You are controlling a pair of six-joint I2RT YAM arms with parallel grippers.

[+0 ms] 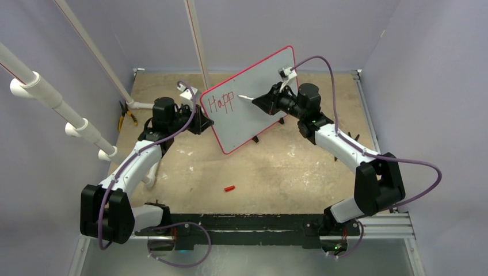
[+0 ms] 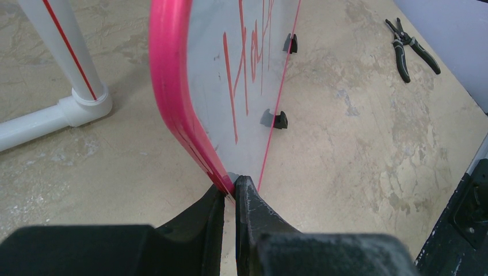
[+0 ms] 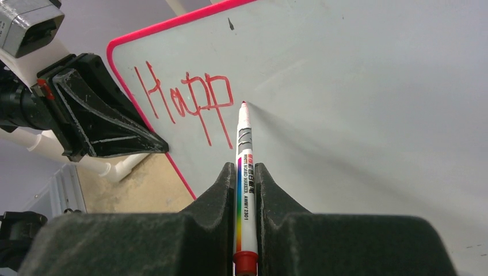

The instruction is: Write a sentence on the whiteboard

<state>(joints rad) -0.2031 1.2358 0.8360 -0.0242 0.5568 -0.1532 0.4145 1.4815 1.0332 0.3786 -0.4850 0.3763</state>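
I'm on the whiteboard [image 1: 260, 77] now. It stands tilted on its black feet towards the back of the worktop [image 1: 276, 172]. My left jaws are clenched on the red rim at the board's left edge, gripping it from the side. My right jaws are grasping a whiteboard marker [image 3: 245, 150], and its red tip touches the board just right of the last letter. The sentence [image 3: 187, 95] reads "Happ" in red, slanting across the upper left of the board. A small red piece [image 1: 229, 188] lies on the worktop near me, well apart from the board.
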